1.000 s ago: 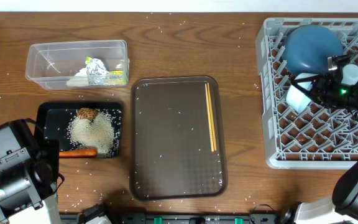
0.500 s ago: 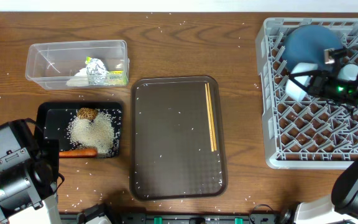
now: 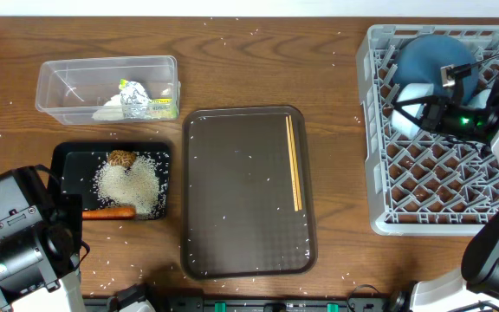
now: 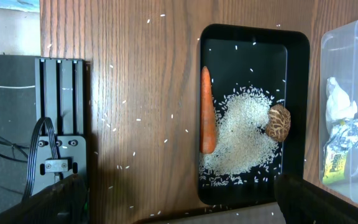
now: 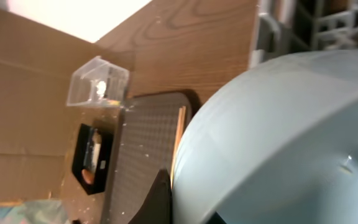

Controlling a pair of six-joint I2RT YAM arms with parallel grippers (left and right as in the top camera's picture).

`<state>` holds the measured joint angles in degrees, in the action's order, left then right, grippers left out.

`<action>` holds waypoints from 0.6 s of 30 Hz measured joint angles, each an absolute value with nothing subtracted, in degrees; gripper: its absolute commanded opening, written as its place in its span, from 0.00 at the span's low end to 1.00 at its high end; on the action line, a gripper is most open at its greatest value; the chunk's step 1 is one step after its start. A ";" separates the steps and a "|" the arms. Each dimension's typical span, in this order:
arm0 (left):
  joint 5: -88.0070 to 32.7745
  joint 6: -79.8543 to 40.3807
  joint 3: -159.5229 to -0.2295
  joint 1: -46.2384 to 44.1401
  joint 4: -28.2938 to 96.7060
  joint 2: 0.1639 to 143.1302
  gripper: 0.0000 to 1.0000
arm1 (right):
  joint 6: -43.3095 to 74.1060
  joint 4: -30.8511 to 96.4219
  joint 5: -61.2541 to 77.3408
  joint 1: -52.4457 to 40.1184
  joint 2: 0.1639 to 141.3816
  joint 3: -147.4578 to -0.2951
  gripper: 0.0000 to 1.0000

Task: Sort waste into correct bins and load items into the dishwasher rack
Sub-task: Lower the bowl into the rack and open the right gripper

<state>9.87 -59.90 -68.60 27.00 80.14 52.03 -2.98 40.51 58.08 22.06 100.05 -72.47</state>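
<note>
My right gripper (image 3: 429, 110) is shut on a light-blue cup (image 3: 414, 94) and holds it over the grey dishwasher rack (image 3: 379, 173), against the dark-blue dish (image 3: 431, 56). The cup fills the lower right of the right wrist view (image 5: 278, 137). A white cup (image 3: 489, 90) sits in the rack by the arm. The chopsticks (image 3: 294, 162) lie on the brown tray. The black tray (image 4: 297, 43) holds a carrot (image 4: 207, 112), a brown lump (image 4: 279, 122) and rice (image 4: 241, 137). The clear tub (image 3: 59, 74) holds the foil ball (image 3: 133, 100), tissue (image 3: 111, 109) and packet (image 3: 165, 106). My left gripper (image 4: 179, 208) is open and empty.
The brown serving tray (image 3: 232, 199) lies in the middle between the bins and the rack. Loose rice grains are scattered over the wooden table (image 3: 258, 61). The left arm's hand hovers at the front left corner.
My right gripper has carried the light-blue cup toward the back of the rack, up against the dark-blue dish. The left arm has not moved.
</note>
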 measured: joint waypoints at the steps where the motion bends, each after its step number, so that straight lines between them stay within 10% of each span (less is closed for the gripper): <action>1: 9.87 -59.90 -68.60 27.00 80.12 52.03 0.98 | -2.96 40.91 57.04 22.48 100.05 -72.71 0.01; 18: 9.87 -59.90 -68.60 27.00 80.14 52.03 0.98 | 0.40 41.25 55.88 23.05 99.39 -73.32 0.01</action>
